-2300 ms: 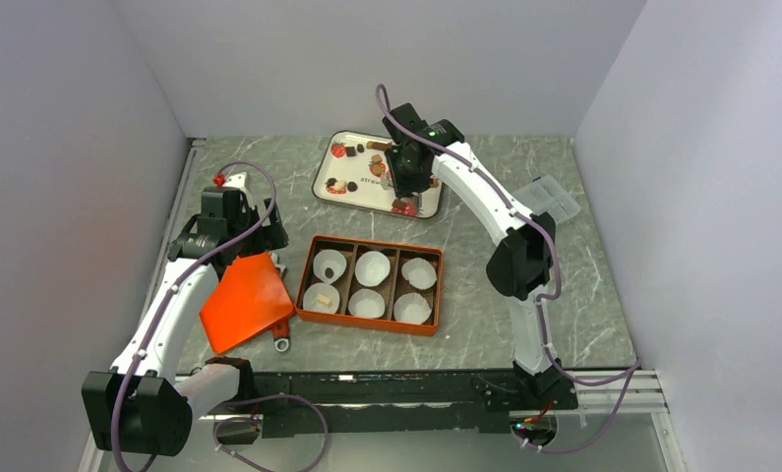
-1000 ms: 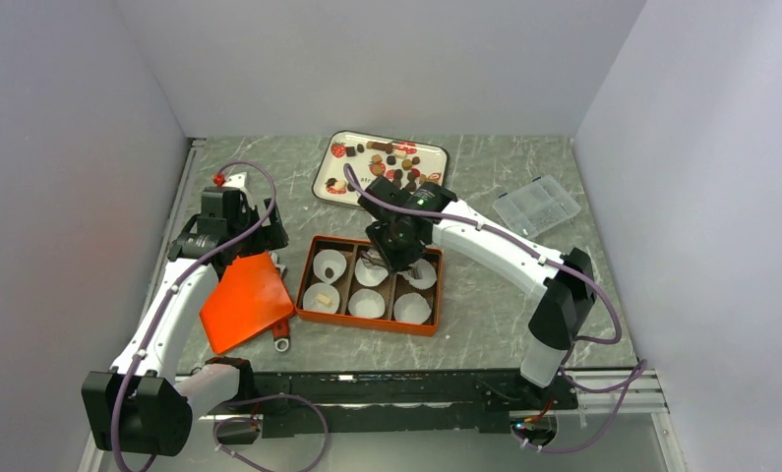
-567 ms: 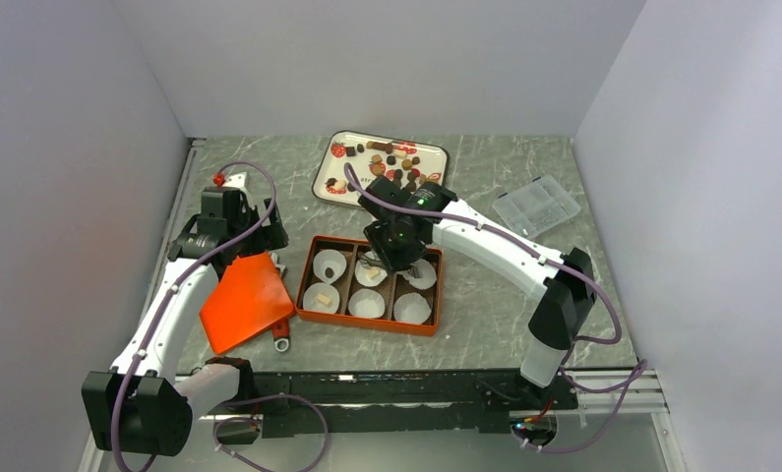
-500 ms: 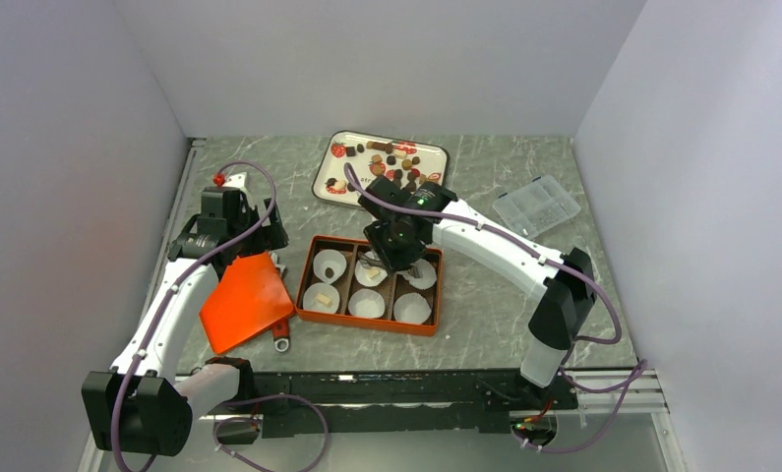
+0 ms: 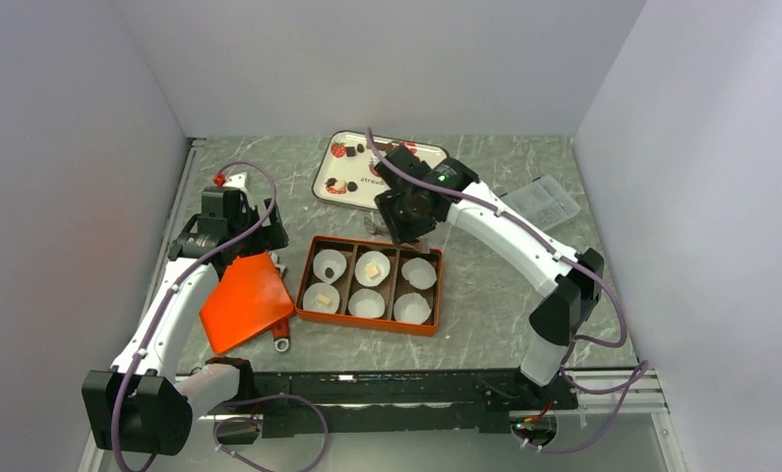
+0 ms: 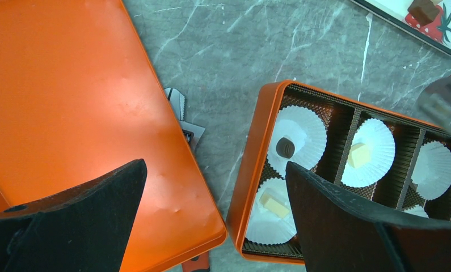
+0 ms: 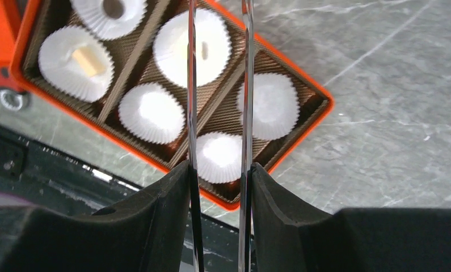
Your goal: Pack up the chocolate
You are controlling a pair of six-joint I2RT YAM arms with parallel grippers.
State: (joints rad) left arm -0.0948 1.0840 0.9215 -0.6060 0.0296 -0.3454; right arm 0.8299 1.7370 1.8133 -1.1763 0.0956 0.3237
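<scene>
Chocolate point(image 6: 285, 147) sits in three paper cups point(image 6: 312, 126) of the orange box point(image 6: 257, 147). Your left claw point(image 6: 211, 187) gapes wide, empty, beside the orange lid point(image 6: 81, 113). Your right claw point(image 7: 218, 17) hangs narrowly parted, holding metal tongs, above the box's far edge. More pieces point(image 6: 423, 9) lie on the white tray point(image 5: 339, 167); marbled desk point(image 5: 485, 295), pale walls point(image 5: 387, 59).

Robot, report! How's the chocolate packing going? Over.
Left gripper: jaws open, empty; right gripper: jaws part open, holding metal tongs. Three chocolates in box, three cups bare. Nothing blocking.
</scene>
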